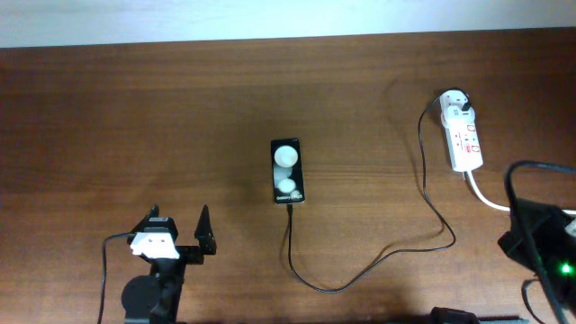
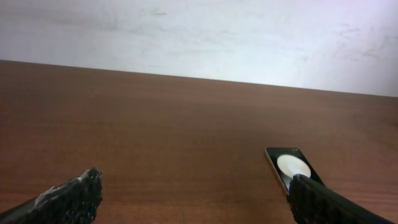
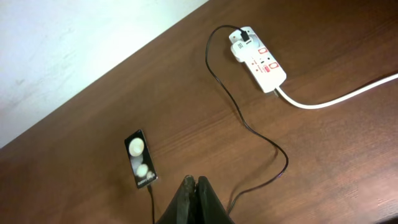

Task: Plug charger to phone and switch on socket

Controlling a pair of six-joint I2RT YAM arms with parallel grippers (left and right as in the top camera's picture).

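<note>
Left gripper [image 1: 177,220] hangs low over the near-left table [image 1: 90,135], jaws wide apart and empty, well clear of the phone [image 1: 288,171]. The risk here is slight unless it swings right and nudges the phone, which could pull the plug tip out. The phone lies flat mid-table and the charger [image 1: 421,162] appears to meet its near edge, though whether the tip is fully seated is too small to tell. The cable loops loosely toward the front, then climbs to its white adapter at the far end of the socket [image 1: 465,139], on the right. The switches are small and the socket looks light: an off-centre press would probably skid it or hit the wrong switch, and a descending finger could snag the cable beside it. Right gripper [image 3: 196,183] has its jaws closed on nothing, well short of the socket. The thick white cord [image 1: 486,196] trails from the socket's near end toward the right arm, the likeliest thing in its path
</note>
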